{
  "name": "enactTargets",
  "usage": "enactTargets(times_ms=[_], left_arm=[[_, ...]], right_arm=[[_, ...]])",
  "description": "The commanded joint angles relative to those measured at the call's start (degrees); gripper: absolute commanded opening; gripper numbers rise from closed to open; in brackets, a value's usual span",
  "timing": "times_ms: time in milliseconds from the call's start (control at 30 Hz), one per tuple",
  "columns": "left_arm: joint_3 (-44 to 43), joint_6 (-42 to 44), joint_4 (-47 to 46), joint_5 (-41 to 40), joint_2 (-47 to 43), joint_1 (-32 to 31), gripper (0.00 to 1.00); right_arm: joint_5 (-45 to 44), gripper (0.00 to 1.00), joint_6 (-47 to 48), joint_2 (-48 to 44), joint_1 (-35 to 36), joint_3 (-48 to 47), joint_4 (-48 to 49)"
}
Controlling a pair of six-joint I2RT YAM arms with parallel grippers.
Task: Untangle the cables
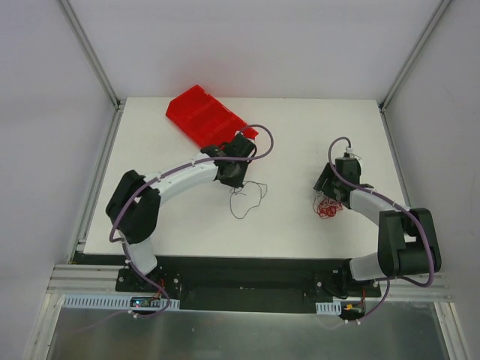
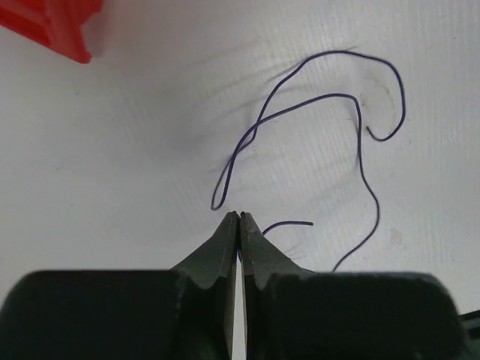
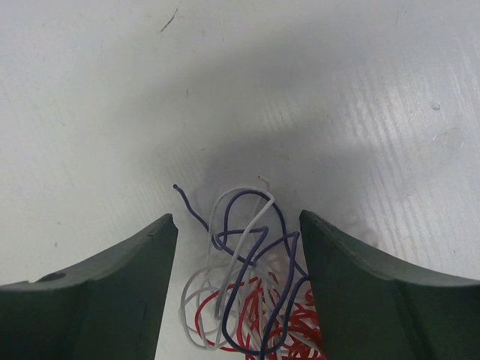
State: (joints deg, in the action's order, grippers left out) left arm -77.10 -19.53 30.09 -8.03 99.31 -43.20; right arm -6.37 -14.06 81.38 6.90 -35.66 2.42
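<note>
right tool [image 3: 236, 217] released over the tangle [image 3: 253, 300], left tool [image 2: 238, 215] clenched by a loose purple wire [image 2: 300, 104]; next, pinch one strand.

the left arm [image 1: 184, 178] and right arm [image 1: 369, 204] share one build: rounded white link shells between bulky black joint housings, with a purple cable [image 1: 264, 139] tied along each. the left pincer [image 2: 238, 217] has dark, tapered fingers; the right pincer [image 3: 238, 225] has broad, curved, dark green ones.
</note>
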Motion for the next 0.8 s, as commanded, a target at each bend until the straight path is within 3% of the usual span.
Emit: enactTargets(times_ms=[0, 67, 200, 333, 400, 433, 533, 767], left_arm=[[-5.78, 1.77, -0.73, 6.09, 3.78, -0.48, 0.0], [-5.52, 1.78, -1.43, 7.06, 4.23, -0.57, 0.07], [-1.49, 2.48, -4.15, 6.54, 1.25, -0.57, 0.48], [2.03, 4.32, -5.21, 4.44, -2.27, -0.75, 0.69], [4.75, 5.29, -5.56, 3.21, -4.11, -0.66, 0.95], [5.9, 5.64, -6.0, 2.68, -4.9, -0.66, 0.99], [8.02, 7.48, -6.97, 3.54, -5.71, -0.57, 0.99], [3.72, 10.03, -8.38, 4.25, 2.19, 0.13, 0.98]], right_arm=[[0.39, 0.7, 0.7, -0.61, 0.31, -0.46, -0.31], [0.57, 0.7, 0.71, -0.61, 0.31, -0.46, -0.31], [0.92, 0.7, 0.79, -0.44, 0.31, -0.46, -0.31], [1.01, 0.7, 0.79, -0.09, 0.31, -0.81, -0.31], [1.1, 0.7, 0.79, 0.35, 0.31, -1.34, -0.74], [1.27, 0.7, 0.79, 0.61, 0.31, -1.52, -1.01], [1.27, 0.7, 0.88, 1.14, 0.31, -1.87, -1.27], [1.71, 0.7, 1.14, 2.11, 0.4, -2.84, -2.06]])
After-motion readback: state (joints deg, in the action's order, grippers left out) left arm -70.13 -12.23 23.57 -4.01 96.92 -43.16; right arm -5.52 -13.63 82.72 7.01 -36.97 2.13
